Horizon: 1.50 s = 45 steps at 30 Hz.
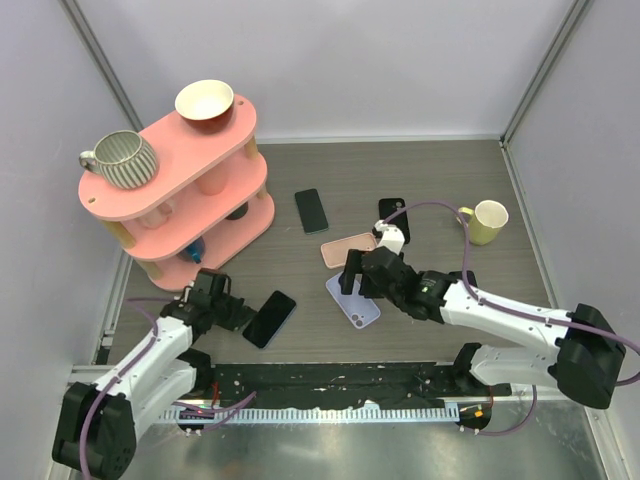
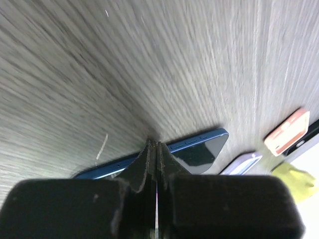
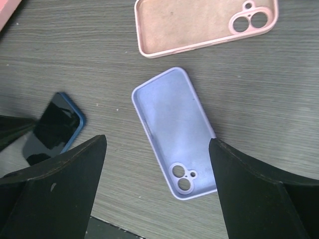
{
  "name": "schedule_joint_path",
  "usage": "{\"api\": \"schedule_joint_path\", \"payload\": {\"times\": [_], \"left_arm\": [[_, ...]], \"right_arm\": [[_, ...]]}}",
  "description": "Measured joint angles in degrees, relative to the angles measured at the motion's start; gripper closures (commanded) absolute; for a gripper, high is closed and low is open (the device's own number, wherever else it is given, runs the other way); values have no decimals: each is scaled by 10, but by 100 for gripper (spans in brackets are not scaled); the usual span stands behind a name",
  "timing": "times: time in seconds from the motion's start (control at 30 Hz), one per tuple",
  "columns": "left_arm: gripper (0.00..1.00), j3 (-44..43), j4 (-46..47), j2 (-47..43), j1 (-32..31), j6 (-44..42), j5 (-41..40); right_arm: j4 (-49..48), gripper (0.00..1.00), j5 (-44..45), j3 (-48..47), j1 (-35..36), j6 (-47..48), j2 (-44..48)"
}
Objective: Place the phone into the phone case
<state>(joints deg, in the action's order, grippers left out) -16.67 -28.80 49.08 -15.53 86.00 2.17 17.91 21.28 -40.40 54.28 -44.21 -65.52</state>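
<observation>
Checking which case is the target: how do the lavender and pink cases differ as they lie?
Colour: the lavender case is pale purple, the pink case salmon. Pose: the lavender case runs roughly near-to-far, slightly slanted, with its camera cutout at the near end; the pink case lies crosswise beyond it, with its cutout to the right. Both lie flat, empty and open side up, and they do not touch.
</observation>
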Motion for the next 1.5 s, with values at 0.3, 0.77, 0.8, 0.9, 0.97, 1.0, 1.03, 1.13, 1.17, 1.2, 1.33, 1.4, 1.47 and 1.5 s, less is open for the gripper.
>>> {"api": "schedule_joint_path", "payload": {"times": [0.3,0.77,0.8,0.9,0.97,1.0,1.03,1.13,1.17,1.2,1.33,1.4,1.47,1.5], "left_arm": [[100,1,-13,-28,-43,-28,-1],[100,-73,-46,49,-43,-194,-64],[100,-68,-46,49,-43,-197,-60],[100,-57,-42,44,-43,-204,-46],[100,-54,-38,42,-43,-204,-37],[100,-52,-36,42,-43,-204,-31],[100,-50,-32,42,-43,-204,-23],[100,-41,-13,41,-43,-200,8],[100,-36,-4,41,-43,-197,19],[100,-31,6,41,-43,-192,30],[100,-13,44,42,-43,-173,70],[100,-8,55,43,-43,-168,83],[100,-5,59,43,-43,-161,96],[100,-4,58,43,-43,-159,100]], "right_arm": [[-95,20,-82,5,10,-96,-71],[-159,31,-122,-73,93,-239,-293],[-163,32,-122,-78,93,-243,-300],[-173,36,-125,-97,96,-258,-322],[-177,39,-127,-106,98,-263,-333],[-177,42,-127,-109,99,-265,-336],[-177,43,-127,-112,99,-265,-340],[-173,46,-126,-126,100,-261,-352],[-172,46,-125,-131,100,-259,-356],[-169,47,-123,-139,99,-252,-362],[-155,48,-122,-180,88,-217,-386],[-153,48,-122,-201,80,-197,-398],[-151,48,-127,-220,69,-176,-405],[-150,48,-129,-228,64,-168,-405]]}}
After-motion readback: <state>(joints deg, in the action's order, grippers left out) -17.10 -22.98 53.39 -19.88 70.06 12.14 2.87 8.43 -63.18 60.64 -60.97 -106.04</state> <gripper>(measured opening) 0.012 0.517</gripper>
